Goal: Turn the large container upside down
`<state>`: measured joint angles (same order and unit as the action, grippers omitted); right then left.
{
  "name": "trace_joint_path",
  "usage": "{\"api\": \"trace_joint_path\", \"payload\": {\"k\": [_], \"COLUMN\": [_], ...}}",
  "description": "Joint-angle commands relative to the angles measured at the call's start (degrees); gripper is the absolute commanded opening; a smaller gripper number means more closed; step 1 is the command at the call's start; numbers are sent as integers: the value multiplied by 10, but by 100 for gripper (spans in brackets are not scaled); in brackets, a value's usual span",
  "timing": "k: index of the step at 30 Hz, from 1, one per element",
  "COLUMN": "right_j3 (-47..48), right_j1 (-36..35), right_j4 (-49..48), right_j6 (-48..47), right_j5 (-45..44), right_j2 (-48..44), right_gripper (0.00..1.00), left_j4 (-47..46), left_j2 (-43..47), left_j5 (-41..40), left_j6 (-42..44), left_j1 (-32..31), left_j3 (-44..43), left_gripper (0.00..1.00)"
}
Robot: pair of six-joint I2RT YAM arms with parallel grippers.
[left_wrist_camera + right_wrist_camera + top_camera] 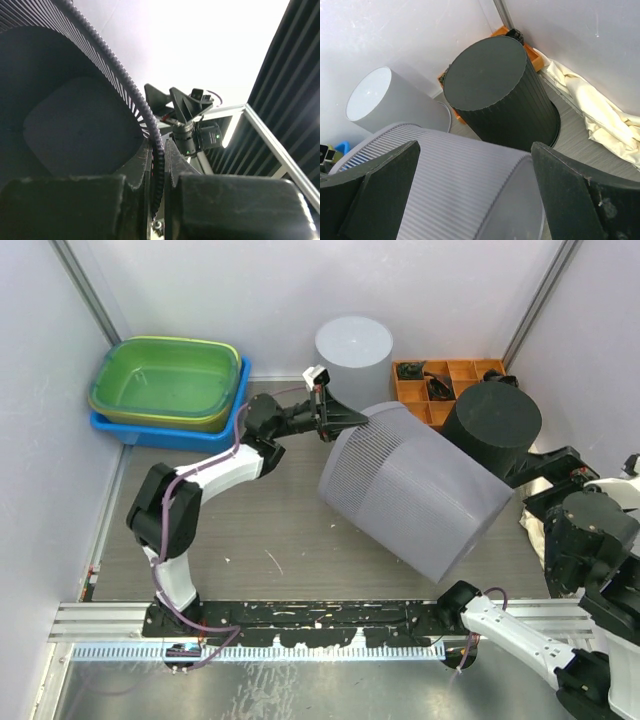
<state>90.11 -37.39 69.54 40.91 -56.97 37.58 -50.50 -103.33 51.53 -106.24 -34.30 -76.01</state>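
- Shows the large container [415,495] (grey, ribbed) tipped well over on the table [270,540], neither upright nor fully inverted, with the flat base at its near-right end.
- Grips the rim at the far-left end of the large container with the left gripper [335,420]. Jaws are clamped on the ribbed lip, one finger inside the wall and one outside (plain in the left wrist view, with the dark interior to one side).
- Holds the right gripper [475,150] over the right end of the large container, jaws spread wide, with the fingers [375,185] on either side above the ribbed wall. Cannot tell whether they touch it.
- Has a black ribbed container [492,425] standing bottom up just behind the right end of the large container (touching or merely close, cannot tell).
- Has a pale cylinder [353,350] behind the large container, toward the back wall.
- Has an orange compartment tray [425,380] behind the large container too, between the pale cylinder and the black ribbed container.
- Has a green tub [165,380] nested in a blue tub [130,430], well apart from the large container, off to its far left.
- Has a cream cloth [590,115] crumpled to the right of the large container, past the black one.
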Motion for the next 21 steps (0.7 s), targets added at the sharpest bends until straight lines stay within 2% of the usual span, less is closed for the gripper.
{"api": "trace_joint_path", "payload": {"k": [1, 3, 8, 14, 17, 21], "right_j3": [15, 20, 12, -5, -14, -36], "right_j1": [0, 0, 0, 0, 0, 0], "right_j4": [-3, -5, -38, -65, -86, -127], "right_j6": [0, -5, -24, -40, -55, -84], "right_j5": [-31, -36, -44, -49, -45, -35], "right_j2": [38, 51, 75, 108, 121, 133], "right_gripper": [100, 100, 100, 100, 100, 100], "left_j4": [-305, -315, -315, -315, -314, -315], "left_j2": [-32, -54, -78, -94, -91, -105], "left_j5": [-111, -114, -105, -105, -120, -130], "left_j6": [-252, -278, -266, -282, -299, -342], "left_j1": [23, 33, 43, 66, 103, 187], "left_j3": [25, 46, 156, 209, 251, 238], "left_gripper": [0, 0, 0, 0, 0, 0]}}
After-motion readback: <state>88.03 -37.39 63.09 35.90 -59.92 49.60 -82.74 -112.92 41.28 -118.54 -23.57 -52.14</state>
